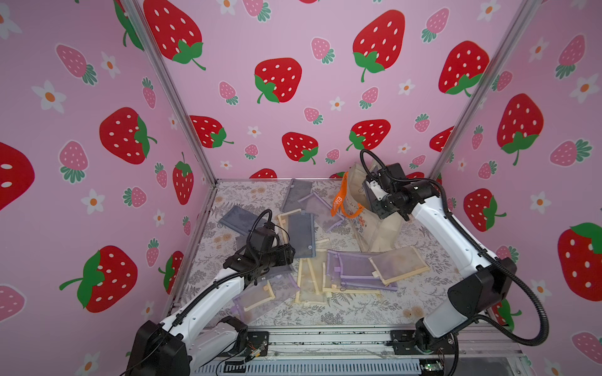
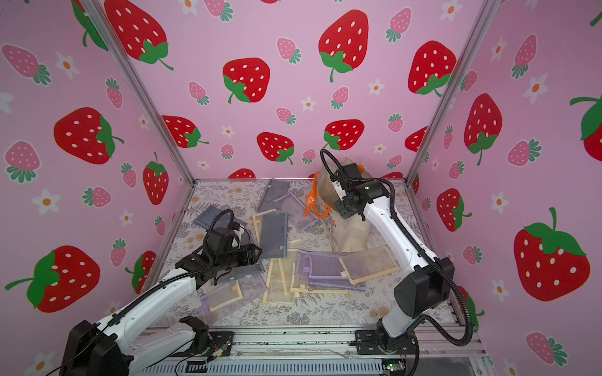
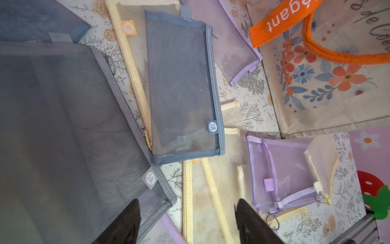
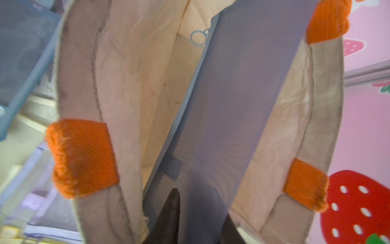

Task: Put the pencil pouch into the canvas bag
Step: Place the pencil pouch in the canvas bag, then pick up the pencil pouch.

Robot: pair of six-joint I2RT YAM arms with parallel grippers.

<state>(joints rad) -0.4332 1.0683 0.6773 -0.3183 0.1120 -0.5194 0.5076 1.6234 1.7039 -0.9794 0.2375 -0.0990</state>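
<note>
While the floral table (image 1: 358, 312) lies strewn with grey, lilac and cream mesh pouches (image 1: 355, 270), the canvas bag (image 1: 381, 228) stands at its far right, mouth open, an orange handle (image 1: 342, 201) drooping left. A grey-blue pencil pouch (image 4: 242, 95) sits inside the bag, leaning on one wall. The right gripper (image 4: 200, 205) is at the bag's mouth, claws apart either side of the pouch's end. The left gripper (image 3: 187, 202) hovers over the near-left pouches, claws apart, empty.
</note>
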